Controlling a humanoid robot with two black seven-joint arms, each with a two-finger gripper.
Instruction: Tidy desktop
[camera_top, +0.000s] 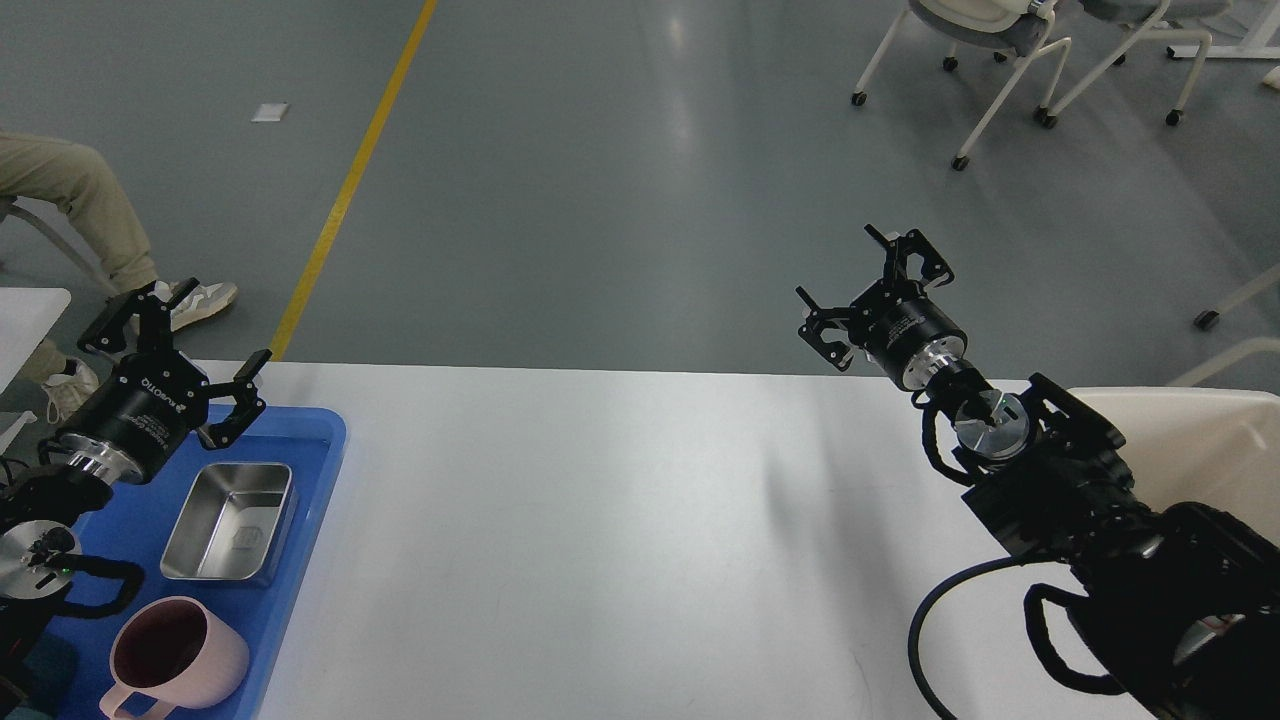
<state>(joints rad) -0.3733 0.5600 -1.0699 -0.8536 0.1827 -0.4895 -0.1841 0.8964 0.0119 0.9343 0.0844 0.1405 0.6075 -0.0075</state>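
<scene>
The desktop (620, 530) is a large white tabletop with rounded corners, bare across its middle. My left gripper (180, 340) is open and empty, raised above the far end of a blue tray (310, 440) at the desktop's left edge. My right gripper (870, 285) is open and empty, held above the desktop's far edge on the right. The right arm crosses the desktop's right part from the lower right corner.
On the blue tray lie a steel rectangular tin (232, 520) and a pink mug (170, 655). A cream bin (1200, 440) stands beyond the desktop's right edge, partly hidden by my right arm. A seated person's leg (70, 210) and chairs (1000, 60) are on the floor behind.
</scene>
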